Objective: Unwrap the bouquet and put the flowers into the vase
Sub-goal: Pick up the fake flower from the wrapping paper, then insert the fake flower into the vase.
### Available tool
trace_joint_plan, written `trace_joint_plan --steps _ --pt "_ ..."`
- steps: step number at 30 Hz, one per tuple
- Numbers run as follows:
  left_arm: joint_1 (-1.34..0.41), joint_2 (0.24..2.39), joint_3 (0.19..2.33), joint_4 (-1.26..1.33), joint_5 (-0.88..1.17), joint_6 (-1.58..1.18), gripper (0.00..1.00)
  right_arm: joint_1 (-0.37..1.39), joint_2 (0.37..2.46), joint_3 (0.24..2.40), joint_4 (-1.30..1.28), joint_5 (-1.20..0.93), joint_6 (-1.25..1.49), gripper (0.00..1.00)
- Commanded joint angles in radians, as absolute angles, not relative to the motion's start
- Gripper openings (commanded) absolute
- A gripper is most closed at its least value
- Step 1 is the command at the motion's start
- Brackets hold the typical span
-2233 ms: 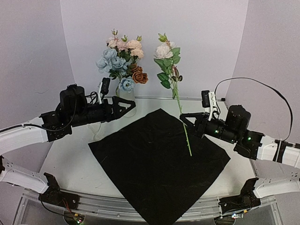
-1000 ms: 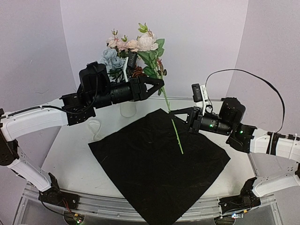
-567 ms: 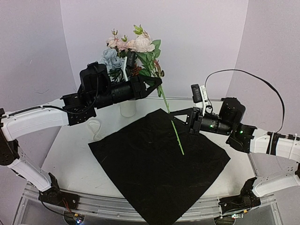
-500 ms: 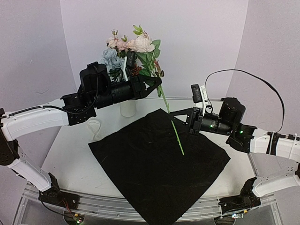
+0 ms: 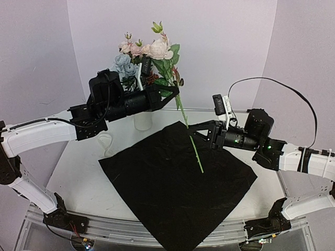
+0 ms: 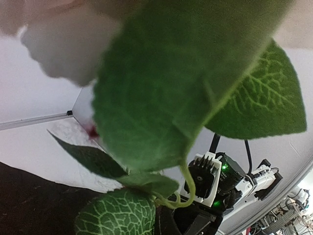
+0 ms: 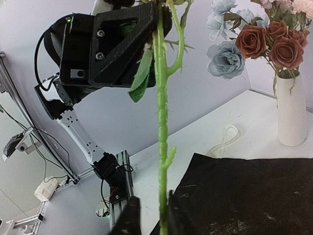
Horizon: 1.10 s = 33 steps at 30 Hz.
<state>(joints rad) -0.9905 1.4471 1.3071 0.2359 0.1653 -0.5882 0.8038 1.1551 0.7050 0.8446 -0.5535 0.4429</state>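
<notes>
One flower, a cream-pink bloom (image 5: pixel 159 48) on a long green stem (image 7: pixel 162 122), hangs upright over the black wrapping sheet (image 5: pixel 178 183). My left gripper (image 5: pixel 177 95) is shut on the stem just below the leaves. In the left wrist view, green leaves (image 6: pixel 161 98) hide its fingers. Lower down, my right gripper (image 5: pixel 190 130) is open, with the stem standing between its parted fingers (image 7: pixel 129 218), close to the right one. The white vase (image 5: pixel 142 121) stands at the back, holding several pink, blue and rust flowers (image 5: pixel 133 60).
A cream ribbon (image 5: pixel 106 144) lies looped on the white table left of the sheet. The vase (image 7: pixel 292 115) with its rust roses (image 7: pixel 266 41) shows at the far right of the right wrist view. Purple walls close in the back and sides.
My left gripper has closed on the upper stem. My right gripper's jaws have parted from the lower stem. The flower has stayed at about the same height.
</notes>
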Motion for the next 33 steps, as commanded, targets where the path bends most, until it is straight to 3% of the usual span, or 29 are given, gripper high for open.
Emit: trace_joint_plan --steps 1,6,9,15,25,33 --pt "-0.994 1.414 1.315 0.278 0.117 -0.54 0.0 0.809 1.149 0.755 0.901 -0.567 0.429 0.48" --pt "-0.994 1.34 1.274 0.275 0.066 -0.463 0.0 0.81 1.138 0.737 0.874 -0.501 0.424 0.76" --pt "-0.994 1.269 1.233 0.269 0.013 -0.395 0.0 0.809 1.128 0.728 0.848 -0.468 0.42 0.82" --pt "-0.994 1.124 1.202 0.202 -0.173 -0.27 0.0 0.81 1.099 0.701 0.811 -0.42 0.407 0.84" --pt "-0.994 1.005 1.331 -0.143 -0.365 -0.097 0.0 0.809 1.073 0.674 0.776 -0.366 0.384 0.84" --pt "-0.994 0.91 1.278 -0.185 -0.52 -0.045 0.0 0.809 1.114 0.698 0.775 -0.378 0.389 0.84"
